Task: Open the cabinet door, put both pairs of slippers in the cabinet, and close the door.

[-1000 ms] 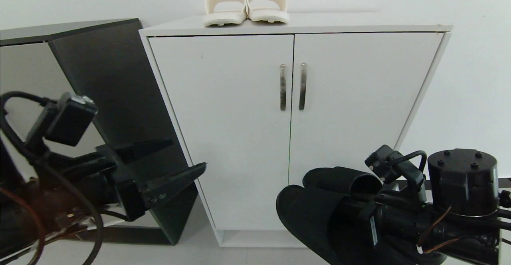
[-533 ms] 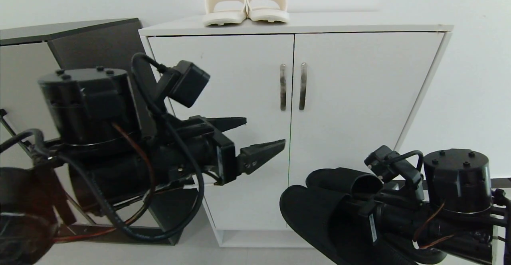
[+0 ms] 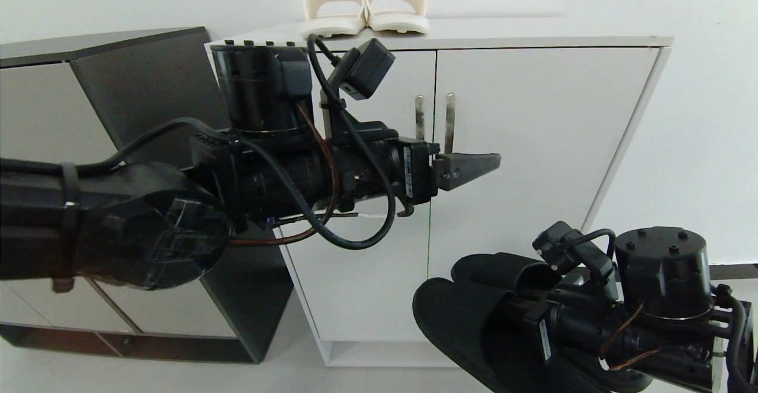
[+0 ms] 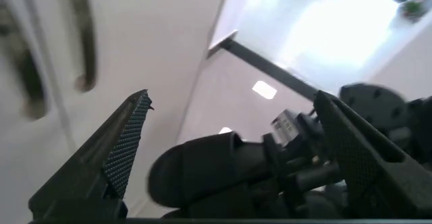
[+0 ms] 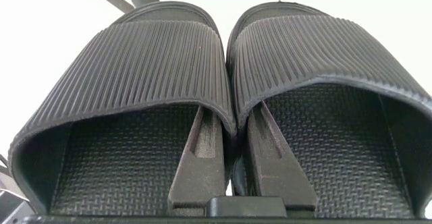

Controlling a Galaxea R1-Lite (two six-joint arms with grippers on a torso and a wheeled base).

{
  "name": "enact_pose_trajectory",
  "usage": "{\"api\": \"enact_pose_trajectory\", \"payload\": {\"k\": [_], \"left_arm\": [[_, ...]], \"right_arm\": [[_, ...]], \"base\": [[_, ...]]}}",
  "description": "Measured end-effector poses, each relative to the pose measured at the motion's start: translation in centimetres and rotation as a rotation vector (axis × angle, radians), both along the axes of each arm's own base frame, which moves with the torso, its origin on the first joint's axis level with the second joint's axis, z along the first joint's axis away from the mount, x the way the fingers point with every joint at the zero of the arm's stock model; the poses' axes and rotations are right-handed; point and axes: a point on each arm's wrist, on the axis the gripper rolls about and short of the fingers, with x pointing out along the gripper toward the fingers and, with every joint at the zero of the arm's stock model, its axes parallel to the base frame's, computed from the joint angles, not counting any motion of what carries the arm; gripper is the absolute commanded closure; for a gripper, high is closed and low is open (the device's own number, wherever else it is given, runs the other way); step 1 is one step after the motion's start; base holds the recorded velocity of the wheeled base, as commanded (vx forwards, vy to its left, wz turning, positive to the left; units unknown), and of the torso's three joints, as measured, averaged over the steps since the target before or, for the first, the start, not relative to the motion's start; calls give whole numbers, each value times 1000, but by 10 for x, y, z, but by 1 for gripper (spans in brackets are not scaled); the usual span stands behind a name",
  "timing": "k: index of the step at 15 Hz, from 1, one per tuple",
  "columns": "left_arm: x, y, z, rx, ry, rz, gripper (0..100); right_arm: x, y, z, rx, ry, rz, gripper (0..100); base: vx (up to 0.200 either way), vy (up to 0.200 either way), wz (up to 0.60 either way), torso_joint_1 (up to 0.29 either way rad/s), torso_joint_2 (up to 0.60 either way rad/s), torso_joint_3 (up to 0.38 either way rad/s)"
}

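Observation:
The white cabinet point(image 3: 533, 144) has both doors shut, with two metal handles point(image 3: 449, 115) at the middle seam. A cream pair of slippers point(image 3: 364, 8) lies on its top. My left gripper point(image 3: 474, 167) is open and empty, in front of the right door just below the handles. In the left wrist view its fingers point(image 4: 128, 150) stand wide apart and a handle point(image 4: 84, 42) shows beyond them. My right gripper point(image 5: 236, 160) is low in front of the right door. It is shut on the inner walls of the black pair of slippers point(image 3: 474, 316), one finger inside each.
A dark cabinet point(image 3: 148, 85) stands against the white one's left side. A white wall rises behind and to the right. Pale floor point(image 3: 284, 375) lies in front of the cabinet's base.
My left arm has risen and swung right, from low at the left to in front of the door handles. The right arm with the black slippers has hardly moved.

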Motion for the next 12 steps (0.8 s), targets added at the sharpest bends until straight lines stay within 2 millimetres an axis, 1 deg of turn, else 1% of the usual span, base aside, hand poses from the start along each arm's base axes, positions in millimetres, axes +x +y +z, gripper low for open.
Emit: {"api": "enact_pose_trajectory", "payload": {"k": [3,6,12], "left_arm": [[13,-10,0,-14,58,-60,0],[22,-17,3,-29,51,-67,0],[50,-18,8,-34,37,-14,0]], "right_arm": [[-1,0,0,7,-15,1,100],[-1,-1,-1,4,-12,0,100],[-1,0,-2,0,-11,1,100]], "base": [[0,0,0,0,0,0],[0,0,0,0,0,0],[0,0,0,0,0,0]]}}
